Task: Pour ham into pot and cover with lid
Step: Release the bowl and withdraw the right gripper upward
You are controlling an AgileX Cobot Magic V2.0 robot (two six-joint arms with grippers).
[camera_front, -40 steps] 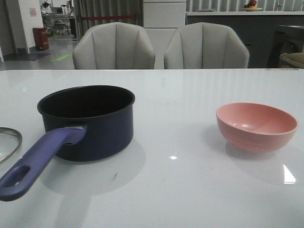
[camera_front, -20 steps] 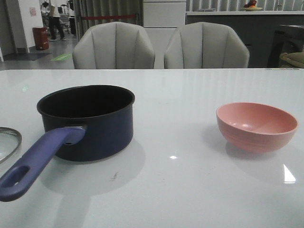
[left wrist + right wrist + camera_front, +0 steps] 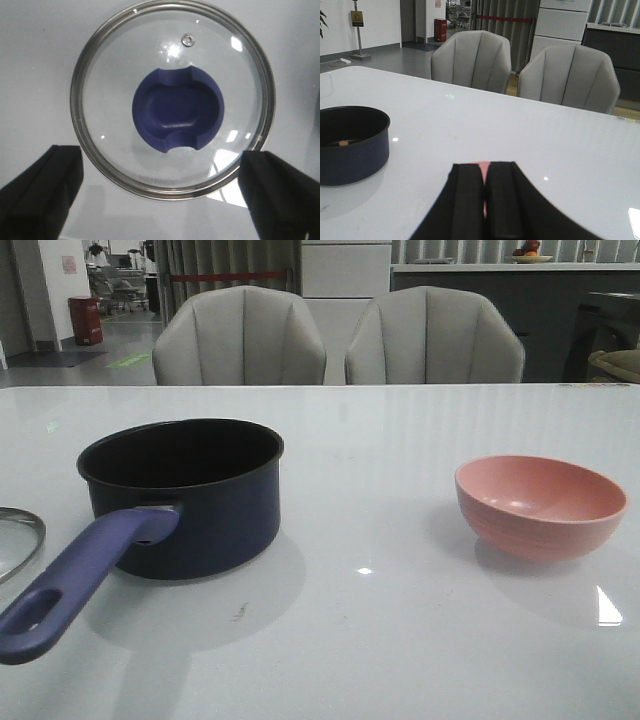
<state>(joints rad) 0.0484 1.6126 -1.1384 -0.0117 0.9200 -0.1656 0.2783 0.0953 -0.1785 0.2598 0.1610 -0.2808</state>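
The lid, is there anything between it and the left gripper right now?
Nothing visible. The lid lies flat on the table directly under the left gripper, knob exposed, with the open fingers on either side of its rim.

One pot (image 3: pixel 185 495) on the table (image 3: pixel 400 640), one pink bowl (image 3: pixel 540 505) well to its right, one glass lid (image 3: pixel 172 97) just left of its handle, and two grey chairs (image 3: pixel 240 338) behind the table.
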